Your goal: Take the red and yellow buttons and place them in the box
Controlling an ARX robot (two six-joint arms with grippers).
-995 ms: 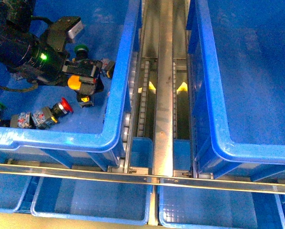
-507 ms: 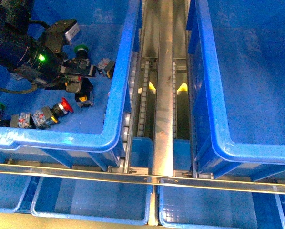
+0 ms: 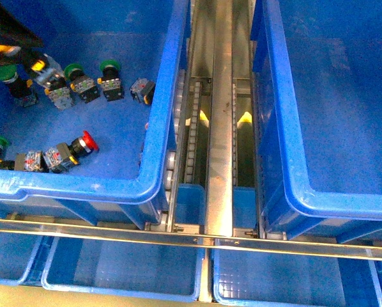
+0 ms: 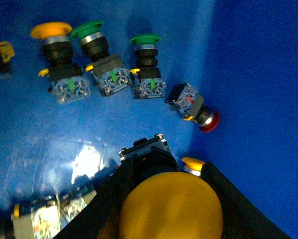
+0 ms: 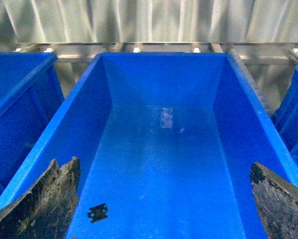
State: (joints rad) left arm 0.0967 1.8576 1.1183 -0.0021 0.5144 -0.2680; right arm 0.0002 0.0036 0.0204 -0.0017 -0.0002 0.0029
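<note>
**Yellow button is up and out of the pile**

My left gripper (image 4: 169, 191) has come up off the floor of the big deep blue plastic bin (image 3: 154, 128) on the left and moved to its far left corner. It is pinching a yellow dome-cap push button (image 4: 172, 213) tight between its black jaws, so I think the pick worked. Next I must carry it to the empty deep blue plastic box (image 3: 278, 147) on the right. My right gripper (image 5: 162, 169) hangs over that box, spread wide and holding nothing. A red dome-cap push button (image 3: 82, 143) lies near the left, not yet picked. The green-capped buttons (image 3: 108, 80) are not for me.
</note>
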